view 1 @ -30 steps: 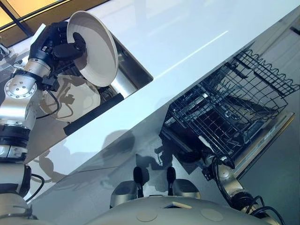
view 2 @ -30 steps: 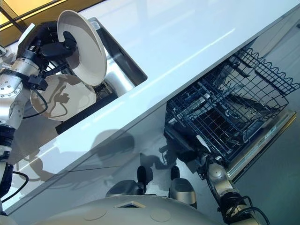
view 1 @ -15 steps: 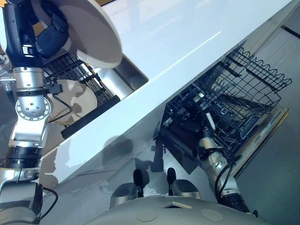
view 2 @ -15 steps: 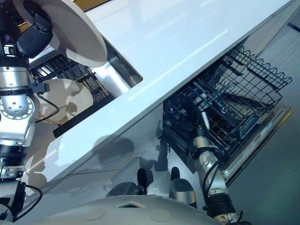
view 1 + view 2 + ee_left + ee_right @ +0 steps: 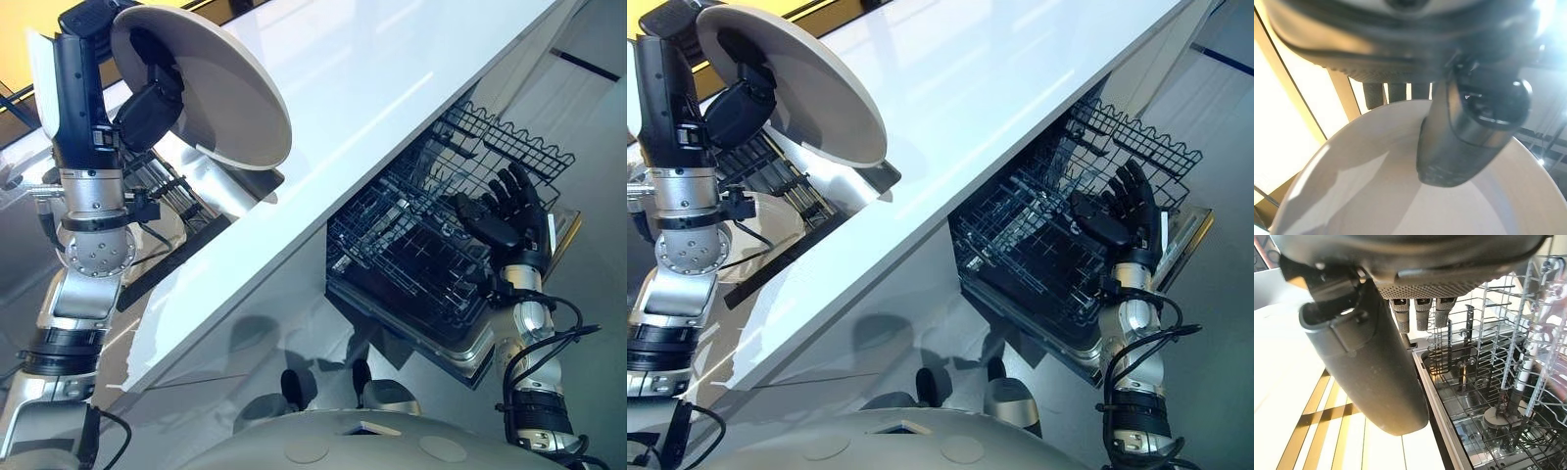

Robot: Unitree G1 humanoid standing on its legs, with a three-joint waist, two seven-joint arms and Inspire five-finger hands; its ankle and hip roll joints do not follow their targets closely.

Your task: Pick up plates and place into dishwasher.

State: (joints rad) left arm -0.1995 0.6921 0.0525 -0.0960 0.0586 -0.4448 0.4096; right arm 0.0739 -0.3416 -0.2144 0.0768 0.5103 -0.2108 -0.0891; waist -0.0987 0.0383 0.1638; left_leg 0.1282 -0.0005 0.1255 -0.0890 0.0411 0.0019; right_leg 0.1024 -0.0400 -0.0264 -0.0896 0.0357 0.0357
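Left hand [image 5: 147,103] fingers pinching one plate [image 5: 211,93], right hand [image 5: 505,220] fingers spread, empty, one dishwasher rack [image 5: 431,235].

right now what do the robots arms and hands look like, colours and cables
Both arms are silver-grey metal in jointed cylindrical segments with dark bands. The left hand is dark, on a long black forearm housing, above a round silver joint with small screw holes. The right hand is dark too, with slim segmented fingers. Black cables loop along each arm near the wrist.
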